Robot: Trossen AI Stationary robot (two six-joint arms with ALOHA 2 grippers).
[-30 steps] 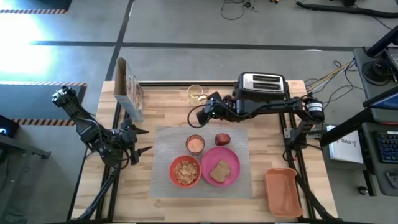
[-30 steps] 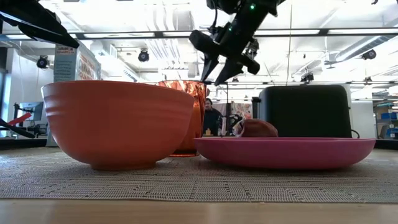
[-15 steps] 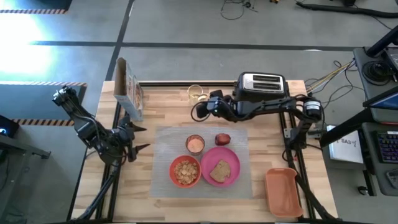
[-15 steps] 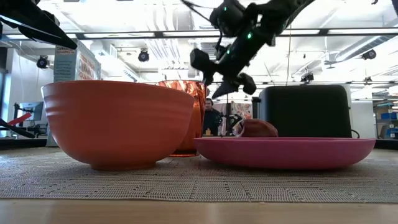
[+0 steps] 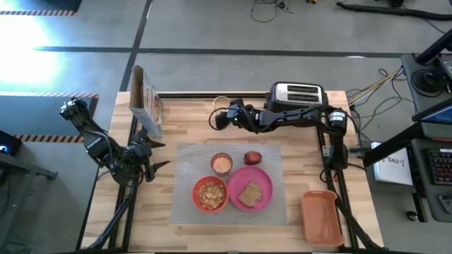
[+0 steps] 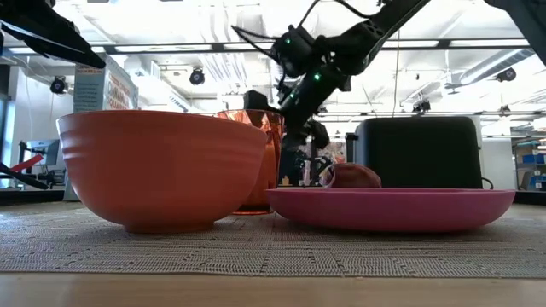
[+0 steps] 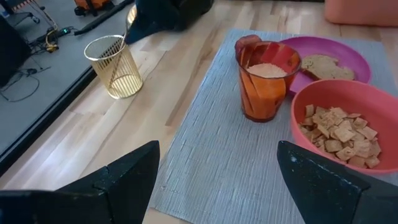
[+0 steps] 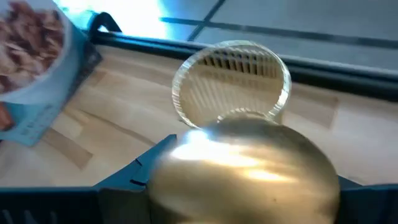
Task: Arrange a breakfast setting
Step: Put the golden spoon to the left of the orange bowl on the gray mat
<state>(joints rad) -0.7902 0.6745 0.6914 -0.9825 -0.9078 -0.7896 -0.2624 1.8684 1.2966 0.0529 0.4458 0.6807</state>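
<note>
On the grey mat (image 5: 191, 159) stand a pink plate (image 5: 266, 185) with a toast slice (image 5: 249, 194), a red-orange bowl (image 5: 195, 194) of cereal, an orange tumbler (image 5: 222, 163) and a red apple (image 5: 253, 157). A clear ribbed cup (image 5: 221, 104) stands on the bare wood beyond the mat's far edge. My right gripper (image 5: 219, 118) hangs just in front of that cup, not yet holding the gold spoon (image 8: 242, 162) in it. My left gripper (image 5: 152, 156) waits open near the table's left edge, off the mat. My right gripper has the gold spoon between its two open fingers (image 8: 124, 186). The spoon's bowl (image 8: 249, 155) sticks out forward past them and hides the handle. The fingers slant down from the table's right. The spoon is not lifted yet, its bowl (image 7: 129, 14) above the cup.
A black-and-chrome toaster (image 5: 296, 95) stands at the far edge under the right arm. A cereal box (image 5: 145, 102) stands upright at the far left. An orange tray (image 5: 321, 215) lies at the near right corner. Bare wood shows left and right of the mat.
My right gripper has gone down and toward the table's far left, away from the mat and up to the clear ribbed cup, to reach the spoon in it.
</note>
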